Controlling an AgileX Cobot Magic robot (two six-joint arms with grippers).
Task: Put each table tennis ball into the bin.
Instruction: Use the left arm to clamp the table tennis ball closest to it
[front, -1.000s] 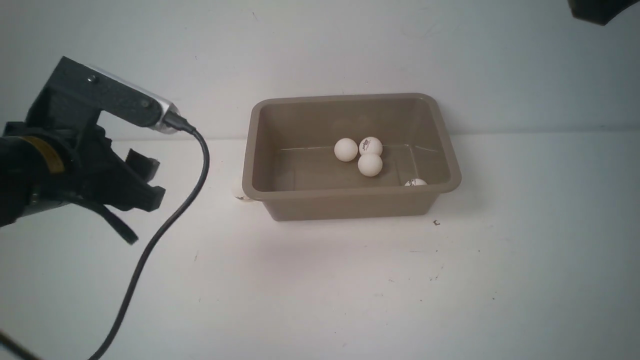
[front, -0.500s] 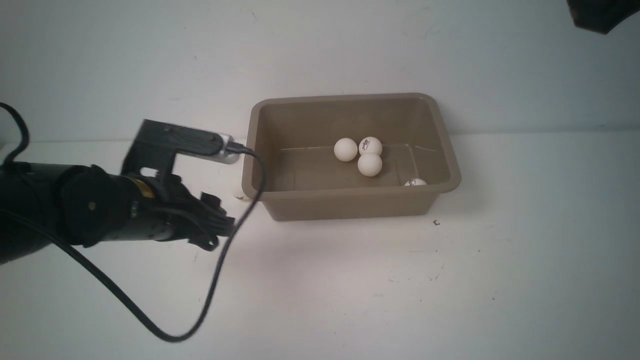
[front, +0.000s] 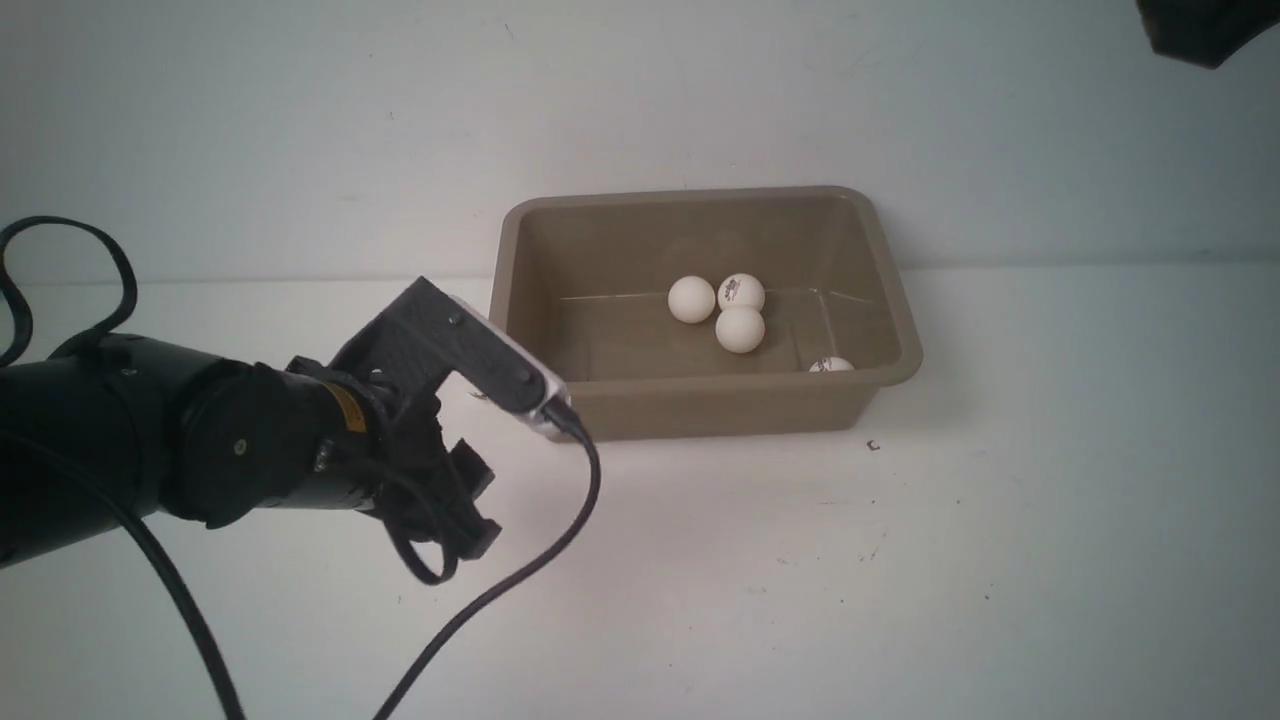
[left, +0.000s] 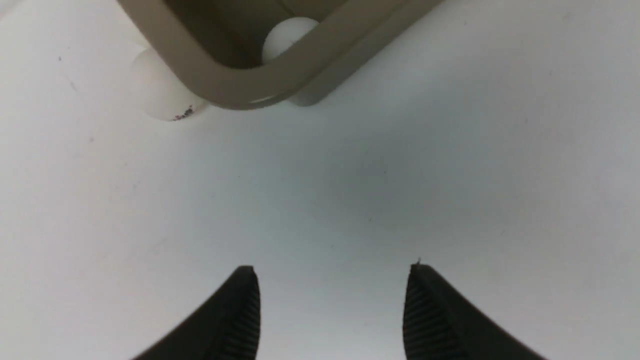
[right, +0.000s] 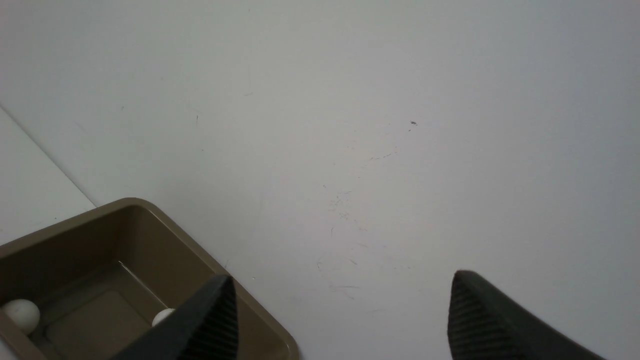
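Four table tennis balls (front: 740, 330) lay in the bin (front: 700, 410) on the tabletop (front: 900, 580). A fifth ball (left: 162, 95) sat outside, seemingly touching the bin's corner. The left gripper (left: 330, 275) and right gripper (right: 340, 285) hung with jaws parted, gripping nothing.

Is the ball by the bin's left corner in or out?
Out. The left wrist view shows the ball on the table, outside the bin, partly under its rim.
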